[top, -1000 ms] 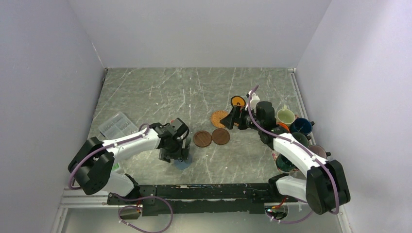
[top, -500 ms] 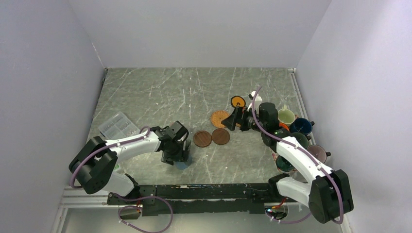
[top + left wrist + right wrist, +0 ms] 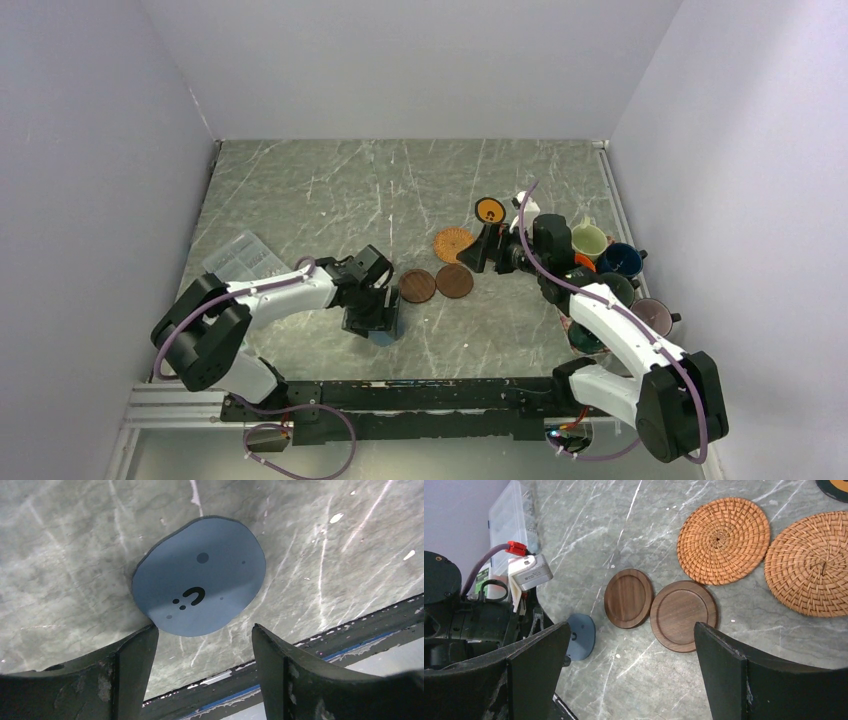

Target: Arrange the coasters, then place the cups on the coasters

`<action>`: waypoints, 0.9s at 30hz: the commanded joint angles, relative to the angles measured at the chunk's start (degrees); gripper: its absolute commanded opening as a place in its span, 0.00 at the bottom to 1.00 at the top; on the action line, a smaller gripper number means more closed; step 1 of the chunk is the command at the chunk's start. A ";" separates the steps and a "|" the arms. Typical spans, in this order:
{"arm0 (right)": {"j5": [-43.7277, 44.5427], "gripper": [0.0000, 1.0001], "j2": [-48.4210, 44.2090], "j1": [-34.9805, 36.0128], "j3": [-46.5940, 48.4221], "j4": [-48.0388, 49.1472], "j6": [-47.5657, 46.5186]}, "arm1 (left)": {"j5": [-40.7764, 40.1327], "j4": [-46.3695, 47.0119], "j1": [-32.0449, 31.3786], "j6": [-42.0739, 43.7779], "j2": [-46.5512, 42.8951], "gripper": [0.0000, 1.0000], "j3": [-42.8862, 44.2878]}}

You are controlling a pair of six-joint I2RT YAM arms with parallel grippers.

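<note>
A blue-grey coaster [image 3: 199,577] lies on the marble table just past my left gripper [image 3: 205,635]. Its jaws stand apart with nothing between them, and the left fingertip [image 3: 145,637] touches the coaster's rim. The top view shows that gripper [image 3: 372,318] low over the coaster [image 3: 383,336]. My right gripper [image 3: 631,630] hangs open above two dark brown coasters [image 3: 628,598] [image 3: 683,615]. Two tan woven coasters [image 3: 723,533] [image 3: 811,564] lie beyond them. An orange, black-rimmed coaster [image 3: 490,209] sits farther back. Several cups cluster at the right: cream [image 3: 588,238], dark blue [image 3: 619,260], green [image 3: 617,287], mauve [image 3: 652,314].
A clear plastic box [image 3: 243,258] sits at the left of the table. The table's near edge and black rail [image 3: 300,650] run just in front of the blue-grey coaster. Grey walls close in the left, back and right sides.
My left gripper's jaws have narrowed and it has slid a little to the right, nudging the blue-grey coaster with it. The right gripper shifted slightly and stayed open.
</note>
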 commanded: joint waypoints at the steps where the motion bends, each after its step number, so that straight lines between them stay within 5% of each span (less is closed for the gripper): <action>1: 0.60 1.00 -1.05 -0.18 -0.07 1.48 0.59 | 0.84 5.30 -0.61 2.95 4.20 0.76 0.21; 27: 0.90 1.00 -1.69 -0.16 0.02 0.38 0.40 | 4.73 8.92 -4.55 5.90 14.26 0.74 7.57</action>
